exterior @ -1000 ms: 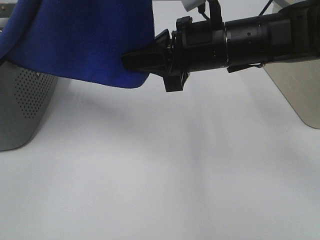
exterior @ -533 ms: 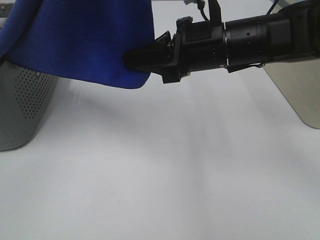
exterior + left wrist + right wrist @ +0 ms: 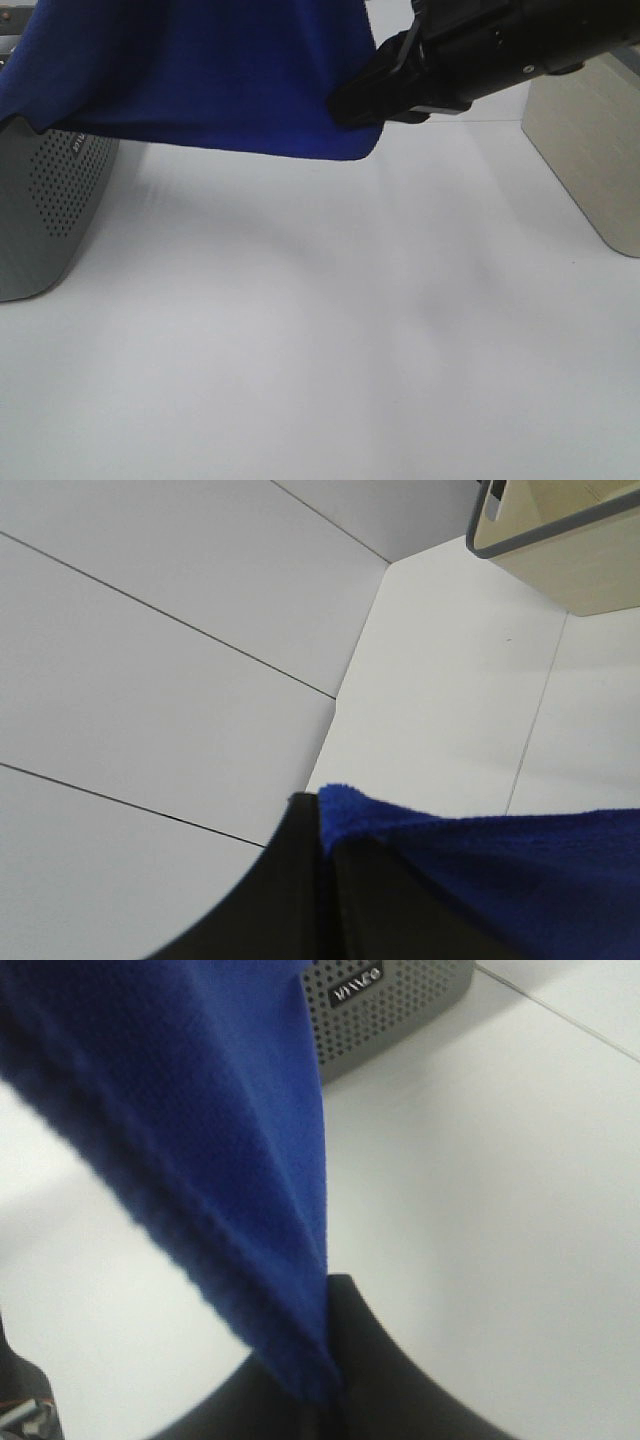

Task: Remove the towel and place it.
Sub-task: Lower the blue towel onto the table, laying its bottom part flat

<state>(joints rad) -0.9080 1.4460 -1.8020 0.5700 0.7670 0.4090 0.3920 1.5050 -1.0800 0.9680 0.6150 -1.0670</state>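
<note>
The royal-blue towel [image 3: 220, 80] hangs stretched across the top of the exterior high view, above the white table. My right gripper [image 3: 352, 106] reaches in from the right and is shut on the towel's lower right corner. In the right wrist view the black fingertips of the right gripper [image 3: 328, 1365] pinch the towel [image 3: 200, 1110] at its edge. The left wrist view shows my left gripper [image 3: 322, 818] shut on another corner of the towel [image 3: 500, 870]. The left arm itself is hidden in the exterior high view.
A grey perforated box [image 3: 45, 210] stands at the table's left, partly under the towel, and a beige box [image 3: 590, 150] at the right. The white tabletop [image 3: 320, 330] lies below. A beige box with a grey rim [image 3: 570, 540] appears in the left wrist view.
My right arm has moved up and to the right, taking the towel's corner with it. The cloth now spans further right and its lower edge hangs straighter.
</note>
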